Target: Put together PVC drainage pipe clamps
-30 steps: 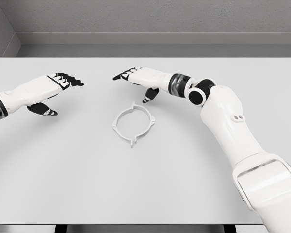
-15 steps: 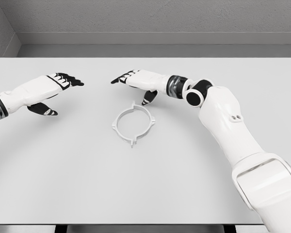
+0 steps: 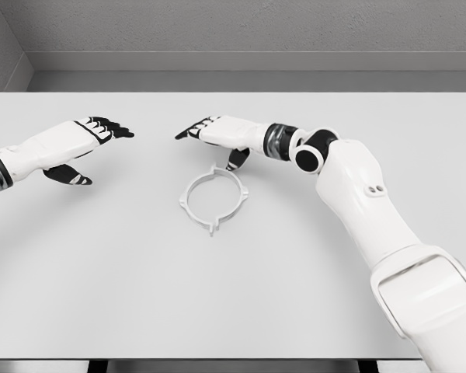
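R hand (image 3: pixel 217 134) open, just behind clamp ring (image 3: pixel 213 196).

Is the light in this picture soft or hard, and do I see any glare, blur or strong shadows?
Head view: soft, even light, no glare; the pipe clamp casts only a faint shadow on the table. Head view: both the right hand and left hand look sharp, without motion blur.

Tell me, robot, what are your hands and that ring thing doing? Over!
Left hand open, hovering at table's left. Right hand open, just beyond the clamp ring, not touching. Ring flat on table. Nothing in the way.
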{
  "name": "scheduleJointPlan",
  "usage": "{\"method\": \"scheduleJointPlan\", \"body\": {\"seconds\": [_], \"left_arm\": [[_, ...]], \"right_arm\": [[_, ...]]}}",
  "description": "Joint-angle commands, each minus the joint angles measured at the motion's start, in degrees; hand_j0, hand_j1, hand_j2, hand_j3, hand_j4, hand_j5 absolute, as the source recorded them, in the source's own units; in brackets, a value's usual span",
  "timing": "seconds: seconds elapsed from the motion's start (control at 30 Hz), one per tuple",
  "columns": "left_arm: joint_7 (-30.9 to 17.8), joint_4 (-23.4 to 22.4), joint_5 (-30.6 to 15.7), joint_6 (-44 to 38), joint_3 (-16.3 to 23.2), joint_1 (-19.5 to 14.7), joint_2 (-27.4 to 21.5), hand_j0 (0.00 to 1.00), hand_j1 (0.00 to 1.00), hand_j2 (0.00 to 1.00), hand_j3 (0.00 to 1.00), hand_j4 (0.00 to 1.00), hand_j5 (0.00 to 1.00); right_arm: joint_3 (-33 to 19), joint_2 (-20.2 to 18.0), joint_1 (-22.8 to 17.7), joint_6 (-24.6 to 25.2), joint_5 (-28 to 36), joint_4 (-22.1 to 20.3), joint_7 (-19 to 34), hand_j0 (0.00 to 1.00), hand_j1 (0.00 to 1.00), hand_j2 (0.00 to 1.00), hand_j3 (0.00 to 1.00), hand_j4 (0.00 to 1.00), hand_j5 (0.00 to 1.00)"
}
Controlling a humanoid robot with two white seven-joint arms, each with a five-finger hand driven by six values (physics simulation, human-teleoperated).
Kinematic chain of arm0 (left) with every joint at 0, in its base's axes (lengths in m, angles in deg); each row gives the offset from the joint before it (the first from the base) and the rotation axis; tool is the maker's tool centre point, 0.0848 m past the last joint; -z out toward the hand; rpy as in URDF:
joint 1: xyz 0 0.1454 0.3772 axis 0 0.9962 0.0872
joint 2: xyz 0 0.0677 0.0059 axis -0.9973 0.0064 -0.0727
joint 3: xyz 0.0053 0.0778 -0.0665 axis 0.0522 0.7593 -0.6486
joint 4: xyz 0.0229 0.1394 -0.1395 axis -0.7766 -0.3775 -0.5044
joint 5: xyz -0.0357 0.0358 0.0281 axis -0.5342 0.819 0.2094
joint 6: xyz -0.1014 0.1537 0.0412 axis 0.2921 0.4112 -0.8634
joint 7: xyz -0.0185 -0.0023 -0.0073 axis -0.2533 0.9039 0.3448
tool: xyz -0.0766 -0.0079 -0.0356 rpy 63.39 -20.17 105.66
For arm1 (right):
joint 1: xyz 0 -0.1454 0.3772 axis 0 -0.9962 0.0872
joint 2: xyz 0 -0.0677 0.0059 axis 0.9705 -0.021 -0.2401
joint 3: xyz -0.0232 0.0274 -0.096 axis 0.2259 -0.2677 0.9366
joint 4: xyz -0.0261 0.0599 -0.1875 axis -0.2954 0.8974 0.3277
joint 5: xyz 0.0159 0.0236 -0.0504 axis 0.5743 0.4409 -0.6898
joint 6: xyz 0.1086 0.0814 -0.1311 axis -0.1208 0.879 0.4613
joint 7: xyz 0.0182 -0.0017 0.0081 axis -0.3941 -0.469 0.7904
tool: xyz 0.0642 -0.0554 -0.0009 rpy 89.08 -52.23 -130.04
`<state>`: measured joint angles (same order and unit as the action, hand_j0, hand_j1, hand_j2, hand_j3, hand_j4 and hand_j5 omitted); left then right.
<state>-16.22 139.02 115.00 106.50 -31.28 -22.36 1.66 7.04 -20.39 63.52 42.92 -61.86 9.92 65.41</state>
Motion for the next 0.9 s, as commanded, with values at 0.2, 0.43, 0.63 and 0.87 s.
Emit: {"method": "scheduleJointPlan", "body": {"seconds": [0.2, 0.43, 0.63, 0.87], "left_arm": [[0.0, 0.0, -0.4, -0.1, 0.0, 0.0, 0.0, 1.00, 1.00, 1.00, 1.00, 1.00, 1.00], [0.0, 0.0, -0.4, -0.1, 0.0, 0.0, 0.0, 1.00, 1.00, 1.00, 1.00, 1.00, 1.00], [0.0, 0.0, -0.4, -0.1, -0.1, 0.0, 0.0, 1.00, 1.00, 1.00, 1.00, 1.00, 1.00], [0.0, 0.0, -0.4, -0.1, 0.0, 0.0, 0.0, 1.00, 1.00, 1.00, 1.00, 1.00, 1.00]], "right_arm": [[-0.1, 0.0, -0.2, 0.1, 0.4, -0.2, 0.0, 1.00, 1.00, 1.00, 1.00, 1.00, 1.00], [0.2, 0.0, -0.4, 0.1, 0.4, -2.1, 0.1, 1.00, 1.00, 1.00, 1.00, 1.00, 1.00], [0.2, 0.0, -0.5, 0.1, 0.4, -2.1, 0.1, 1.00, 1.00, 1.00, 1.00, 1.00, 1.00], [0.7, 0.0, -0.5, 0.1, 0.4, -2.1, 0.2, 1.00, 1.00, 1.00, 1.00, 1.00, 1.00]]}}
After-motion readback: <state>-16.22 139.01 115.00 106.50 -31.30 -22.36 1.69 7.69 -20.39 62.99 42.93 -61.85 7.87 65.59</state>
